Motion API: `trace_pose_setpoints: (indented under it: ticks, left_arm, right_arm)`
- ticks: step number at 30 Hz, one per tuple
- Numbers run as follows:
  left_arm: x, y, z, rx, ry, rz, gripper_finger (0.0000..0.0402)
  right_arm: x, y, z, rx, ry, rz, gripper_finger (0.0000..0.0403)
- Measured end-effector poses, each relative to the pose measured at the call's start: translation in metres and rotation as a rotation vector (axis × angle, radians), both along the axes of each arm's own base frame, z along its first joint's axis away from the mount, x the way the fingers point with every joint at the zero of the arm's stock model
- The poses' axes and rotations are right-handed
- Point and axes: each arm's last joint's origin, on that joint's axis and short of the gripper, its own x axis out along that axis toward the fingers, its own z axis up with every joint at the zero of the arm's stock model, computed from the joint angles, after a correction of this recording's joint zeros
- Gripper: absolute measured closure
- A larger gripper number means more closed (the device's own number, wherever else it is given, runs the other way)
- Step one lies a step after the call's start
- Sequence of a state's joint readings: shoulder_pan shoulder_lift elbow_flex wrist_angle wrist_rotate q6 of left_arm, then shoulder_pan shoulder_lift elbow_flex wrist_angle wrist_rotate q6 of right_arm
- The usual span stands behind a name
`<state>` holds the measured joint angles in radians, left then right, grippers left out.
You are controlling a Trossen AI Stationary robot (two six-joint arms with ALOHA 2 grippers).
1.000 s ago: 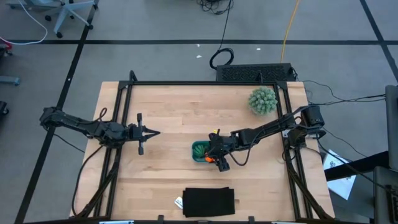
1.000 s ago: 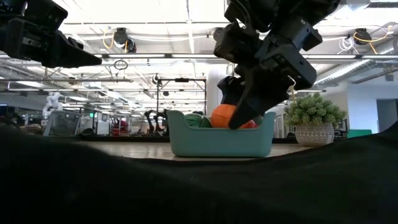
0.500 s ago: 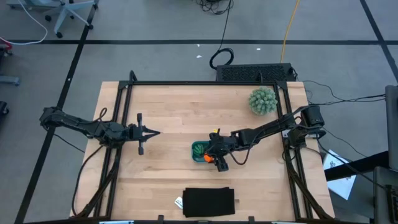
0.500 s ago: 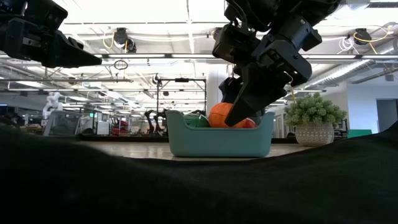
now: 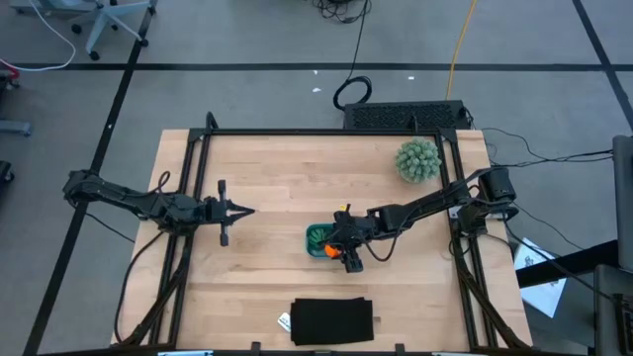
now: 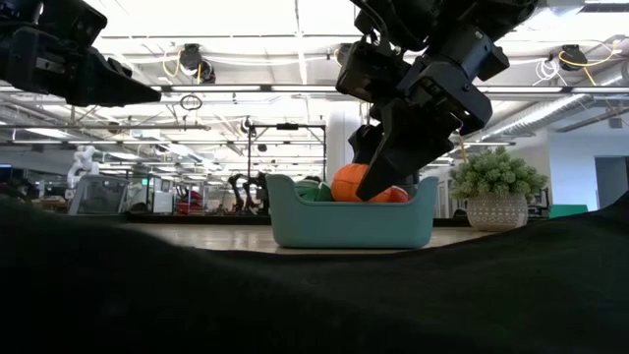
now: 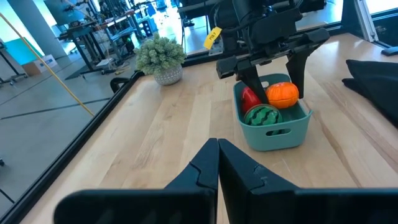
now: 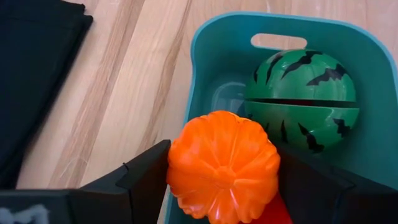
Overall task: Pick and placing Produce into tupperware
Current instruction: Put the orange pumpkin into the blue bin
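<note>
Orange ball (image 8: 221, 165) (unlabelled) in tupperware (image 8: 367, 81).

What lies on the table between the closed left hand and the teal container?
Nothing: in the high view, only bare wood separates the left hand from the teal container. The left wrist view shows the same empty stretch.

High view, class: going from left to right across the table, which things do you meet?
left gripper → teal container → orange ball → pale green potted plant
</note>
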<state>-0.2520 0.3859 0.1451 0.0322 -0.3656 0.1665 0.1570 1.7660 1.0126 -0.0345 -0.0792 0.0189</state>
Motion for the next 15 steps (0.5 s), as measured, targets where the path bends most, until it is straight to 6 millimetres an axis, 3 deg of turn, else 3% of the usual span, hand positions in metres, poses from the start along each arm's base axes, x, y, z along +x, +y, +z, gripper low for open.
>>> trace_pose_setpoints:
  ticks: [15]
  left_arm:
    - [0.0001, 0.0000, 0.0001, 0.000, -0.001, 0.000, 0.0387]
  right_arm:
    - [0.0000, 0.0000, 0.0000, 0.004, 0.001, -0.006, 0.0142]
